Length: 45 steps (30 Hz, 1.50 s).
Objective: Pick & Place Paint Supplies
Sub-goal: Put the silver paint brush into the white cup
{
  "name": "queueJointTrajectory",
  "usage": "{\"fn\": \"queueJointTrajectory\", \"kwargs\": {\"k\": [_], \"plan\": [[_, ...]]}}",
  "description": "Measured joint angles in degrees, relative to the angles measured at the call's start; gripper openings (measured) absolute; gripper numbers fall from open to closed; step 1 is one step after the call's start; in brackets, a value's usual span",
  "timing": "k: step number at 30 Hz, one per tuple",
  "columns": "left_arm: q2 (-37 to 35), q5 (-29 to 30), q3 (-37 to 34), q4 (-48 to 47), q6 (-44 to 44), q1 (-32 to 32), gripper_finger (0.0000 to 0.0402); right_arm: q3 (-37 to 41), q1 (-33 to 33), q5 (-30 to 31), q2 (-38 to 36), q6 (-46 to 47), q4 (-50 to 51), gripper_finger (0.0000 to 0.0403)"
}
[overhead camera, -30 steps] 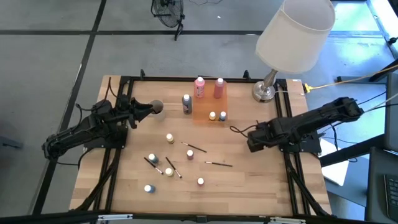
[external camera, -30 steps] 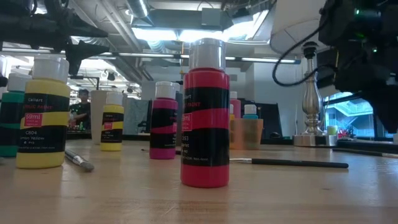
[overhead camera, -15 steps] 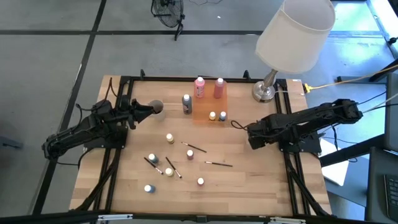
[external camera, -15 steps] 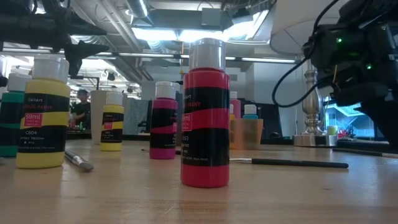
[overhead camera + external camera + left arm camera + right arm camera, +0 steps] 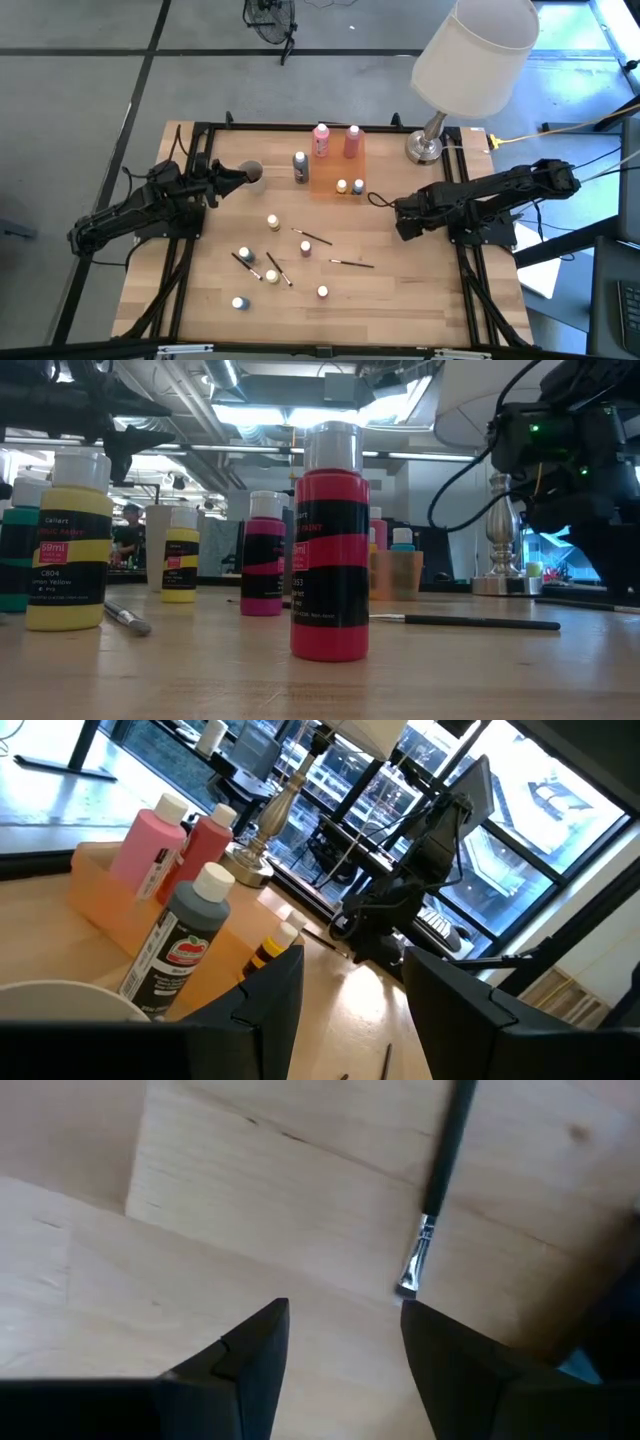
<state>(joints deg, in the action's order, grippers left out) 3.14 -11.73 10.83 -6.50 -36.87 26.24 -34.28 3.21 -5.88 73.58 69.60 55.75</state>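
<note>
The right gripper [image 5: 399,219] stands right of centre in the high view, above the light wooden tabletop [image 5: 400,290], with its jaws parted to a moderate gap and nothing between them. The nearest task item appears to be the thin dark paintbrush with a metal ferrule [image 5: 352,263], which lies just below and left of that gripper in the high view, its long axis running nearly left to right across the frame. In the right wrist view a brush [image 5: 437,1190] lies ahead of the parted fingers [image 5: 250,1350], near the right-hand one; it is probably the same brush. The left gripper [image 5: 237,180] waits at the upper left of the tabletop, jaws likewise parted and empty, well apart from this brush, so the right arm is judged the nearer. Legible writing in the low view: the yellow bottle with white cap [image 5: 68,540] shows "59ml" and a code ending in "04"; the red-and-black bottle with white cap [image 5: 330,540] shows partial figures only. Other labels cannot be read.
</note>
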Motion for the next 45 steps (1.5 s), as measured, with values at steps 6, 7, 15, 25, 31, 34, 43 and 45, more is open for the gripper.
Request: {"fn": "queueJointTrajectory", "kwargs": {"k": [6, 7, 15, 25, 31, 34, 43, 45], "plan": [[0.00, 0.00, 0.00, 0.00, 0.07, 0.00, 0.0169, 0.00, -0.60, 0.14, 0.00, -0.01, 0.79, 0.0200], [0.00, -0.02, 0.00, 0.00, 0.07, 0.00, 0.0169, 0.00, -0.62, 0.14, 0.00, 0.00, 0.76, 0.0200], [0.00, -1.27, 0.00, 0.02, 0.11, 0.00, 0.0169, 0.00, -0.49, -0.14, 0.00, 0.44, 0.68, 0.0200], [0.00, -1.35, 0.00, -0.15, 0.12, 0.00, 0.0169, 0.00, -0.50, -0.18, -0.02, 0.42, -0.70, 0.0200], [0.00, -1.36, 0.00, -0.17, 0.13, 0.00, 0.0169, 0.00, -0.51, -0.32, -0.02, 0.42, -1.40, 0.0200], [0.00, -1.36, 0.00, -0.17, 0.14, 0.00, 0.0169, 0.00, -0.51, -0.32, -0.02, 0.42, -1.38, 0.0200], [0.00, -0.89, 0.00, -0.20, 2.11, 0.00, 0.0169, 0.00, -0.51, -0.34, -0.02, 1.95, -1.41, 0.0200], [0.00, -0.08, 0.00, -0.21, 2.15, 0.00, 0.0169, 0.00, -0.50, -0.34, -0.02, 1.92, -1.41, 0.0200]]}}
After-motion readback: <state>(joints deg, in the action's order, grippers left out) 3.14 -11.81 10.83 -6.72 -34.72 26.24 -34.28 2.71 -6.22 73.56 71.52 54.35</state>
